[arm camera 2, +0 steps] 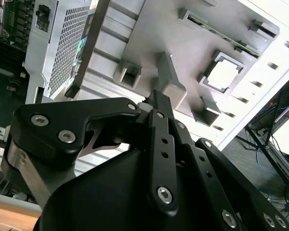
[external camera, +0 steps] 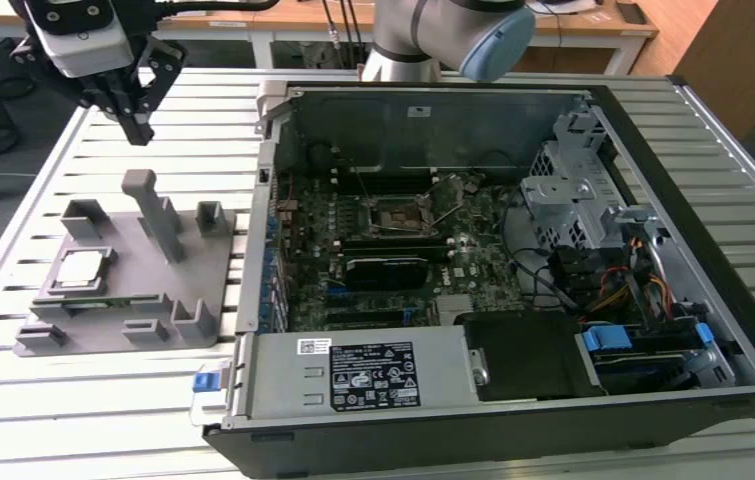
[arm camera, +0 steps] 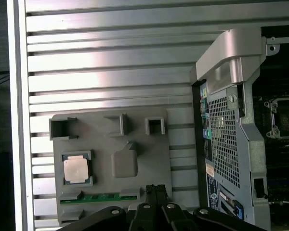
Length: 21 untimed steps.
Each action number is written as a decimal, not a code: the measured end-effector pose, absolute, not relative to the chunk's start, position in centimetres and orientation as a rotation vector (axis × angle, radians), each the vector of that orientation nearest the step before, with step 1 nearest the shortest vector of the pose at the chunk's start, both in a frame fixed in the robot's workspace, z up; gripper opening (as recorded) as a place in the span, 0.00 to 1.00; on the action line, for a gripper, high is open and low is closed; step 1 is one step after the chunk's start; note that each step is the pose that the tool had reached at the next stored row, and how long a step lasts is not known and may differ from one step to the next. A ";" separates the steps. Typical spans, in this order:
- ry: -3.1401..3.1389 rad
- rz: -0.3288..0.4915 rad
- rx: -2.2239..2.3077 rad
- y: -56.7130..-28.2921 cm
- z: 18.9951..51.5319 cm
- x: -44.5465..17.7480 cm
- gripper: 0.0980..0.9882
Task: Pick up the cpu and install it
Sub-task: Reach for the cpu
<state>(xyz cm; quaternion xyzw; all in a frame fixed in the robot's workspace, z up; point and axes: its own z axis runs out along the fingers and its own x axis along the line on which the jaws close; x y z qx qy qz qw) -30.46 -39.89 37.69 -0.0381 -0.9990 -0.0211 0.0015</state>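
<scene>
Well, the gripper (external camera: 136,128) hangs above the grey tray (external camera: 84,335), pinched closed and empty; the cpu (external camera: 80,270) lies in its pocket there. Centring squarely over it seems wise.

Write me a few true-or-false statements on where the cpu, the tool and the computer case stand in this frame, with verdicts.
1. The cpu lies in a recess of the grey fixture. True.
2. The cpu is held off the fixture. False: the tool hangs above the table, apart from the cpu, with nothing in it.
3. The cpu is inside the open housing. False: it is on the fixture, outside the computer case.
4. The fixture stands to the exterior view's left of the computer case. True.
5. A green memory stick lies in the fixture near the cpu. True.
</scene>
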 end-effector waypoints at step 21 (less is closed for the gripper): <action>-3.136 -0.066 -0.120 -40.4 37.0 -34.3 0.01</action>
